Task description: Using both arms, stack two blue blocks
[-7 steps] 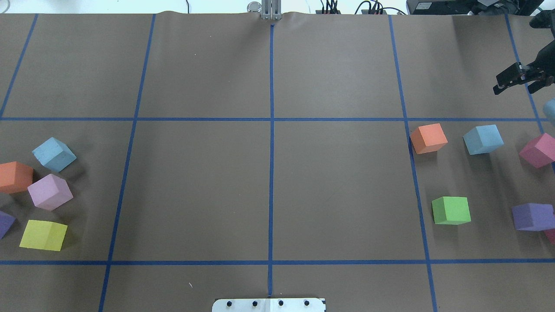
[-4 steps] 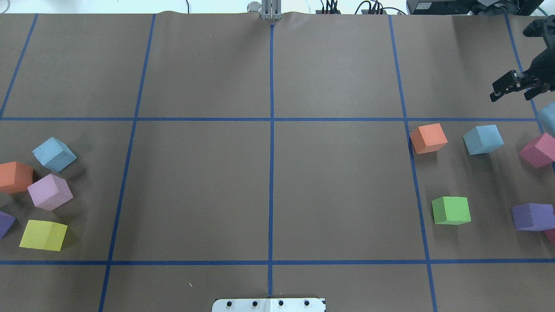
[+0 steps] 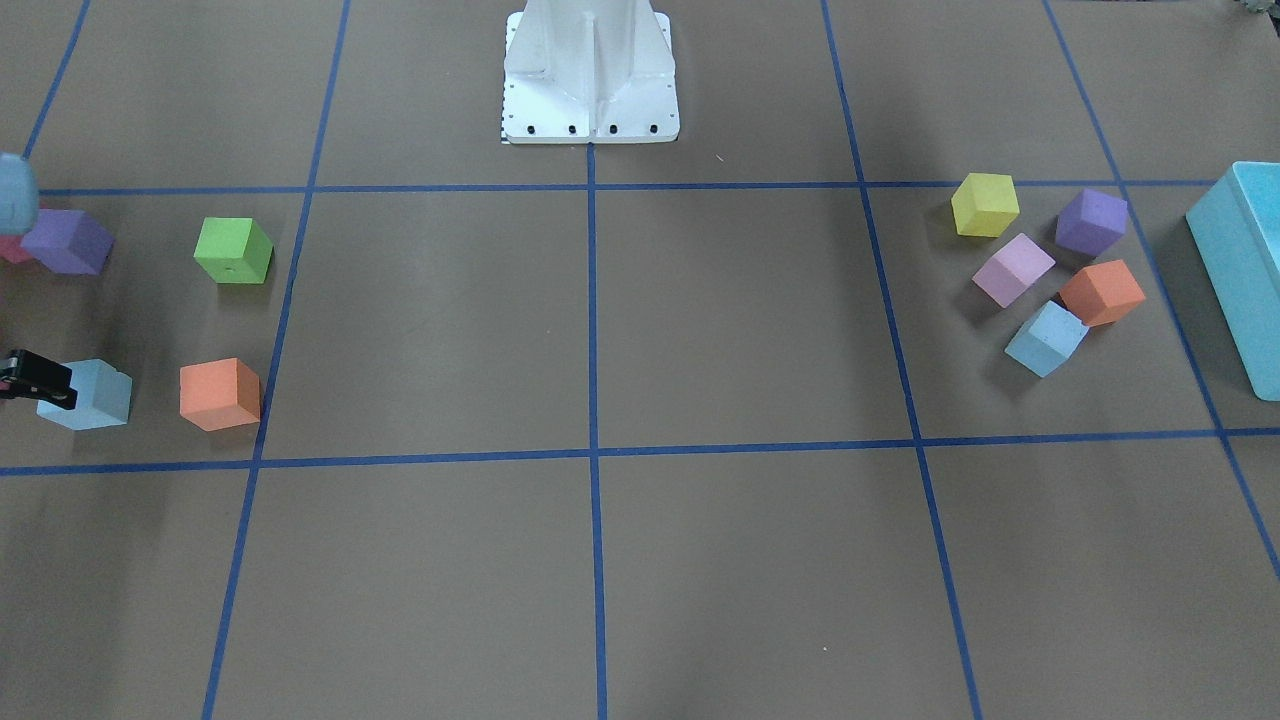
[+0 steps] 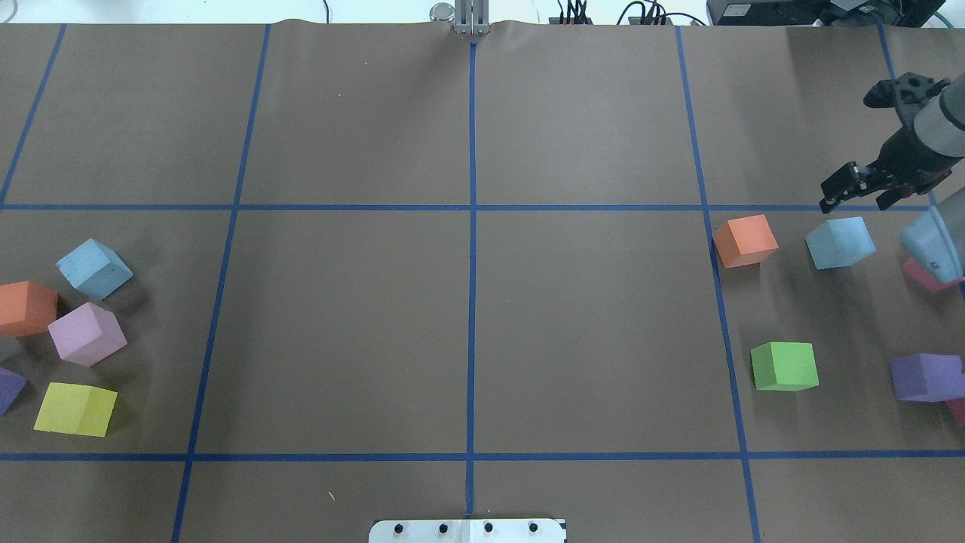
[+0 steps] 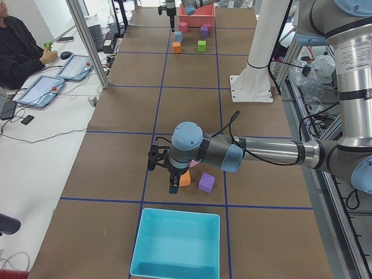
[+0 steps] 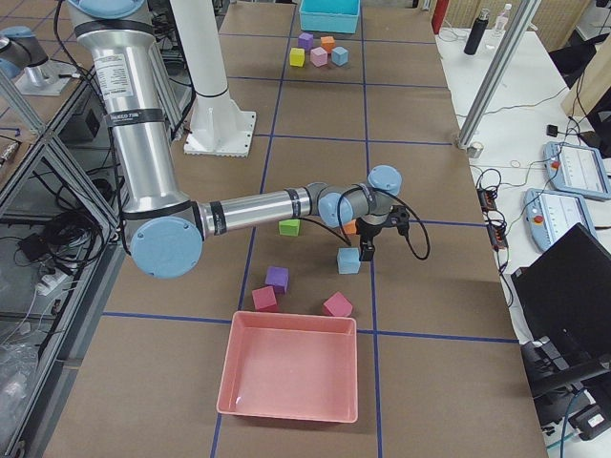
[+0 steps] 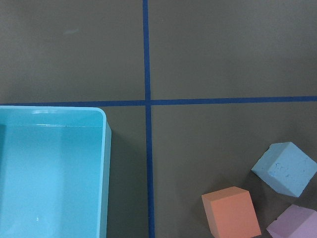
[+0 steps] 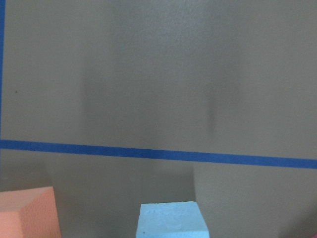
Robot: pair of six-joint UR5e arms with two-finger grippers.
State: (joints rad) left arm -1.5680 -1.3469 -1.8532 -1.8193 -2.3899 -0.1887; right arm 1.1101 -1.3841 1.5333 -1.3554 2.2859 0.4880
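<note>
One blue block (image 4: 840, 241) lies on the right side of the table, next to an orange cube (image 4: 745, 240). It also shows in the front view (image 3: 90, 395) and at the bottom of the right wrist view (image 8: 171, 222). My right gripper (image 4: 859, 190) hovers open and empty just beyond it. The other blue block (image 4: 94, 268) lies at the far left among other cubes and shows in the left wrist view (image 7: 286, 167). My left gripper (image 5: 172, 185) shows only in the exterior left view, over that cluster. It is open.
A green cube (image 4: 785, 366), a purple cube (image 4: 926, 377) and a pink cube (image 4: 929, 276) lie near the right blue block. Orange (image 4: 26, 308), pink (image 4: 87, 333) and yellow (image 4: 75, 409) cubes crowd the left one. A turquoise bin (image 3: 1240, 270) stands beyond the left cluster, a pink bin (image 6: 286, 367) by the right.
My right gripper has moved left and toward the robot, closer to the right blue block, still open. Its arm now covers part of the pink cube. No block has moved.
</note>
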